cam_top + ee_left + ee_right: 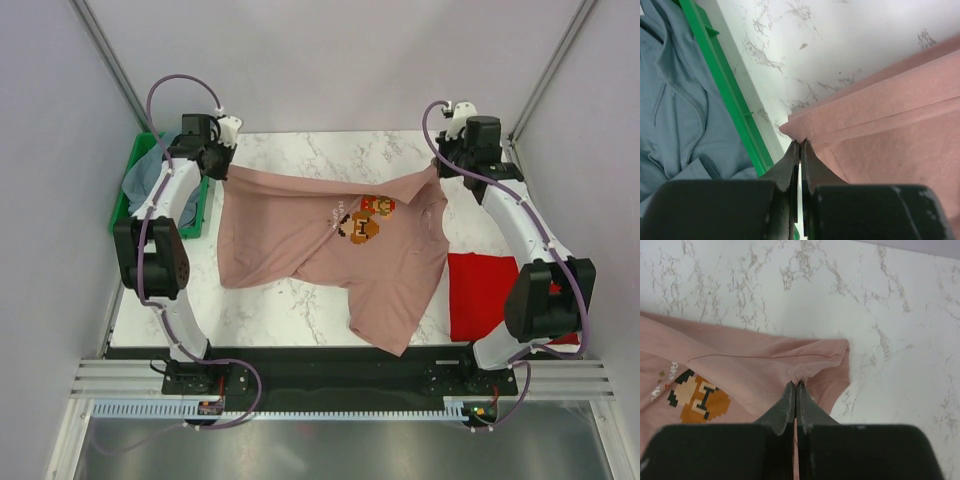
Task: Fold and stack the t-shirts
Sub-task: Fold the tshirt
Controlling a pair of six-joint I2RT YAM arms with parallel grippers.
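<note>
Dusty-pink t-shirt (330, 255) spread across middle of marble tabletop (300, 150), wrinkled, one flap folded over diagonally, pixel-character print (362, 218) facing up. Far edge held up and sagging between both arms. Left gripper (800, 144) clenched on hemmed corner toward far left; right gripper (796, 385) clenched on bunched corner toward far right. Red t-shirt (482, 295) flat at near right corner. Grey-blue t-shirt (680, 100) crumpled in green bin (729, 87) at left edge

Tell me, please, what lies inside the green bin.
A crumpled grey-blue t-shirt fills the green bin; the bin's floor and anything beneath the shirt are covered and cannot be seen.
</note>
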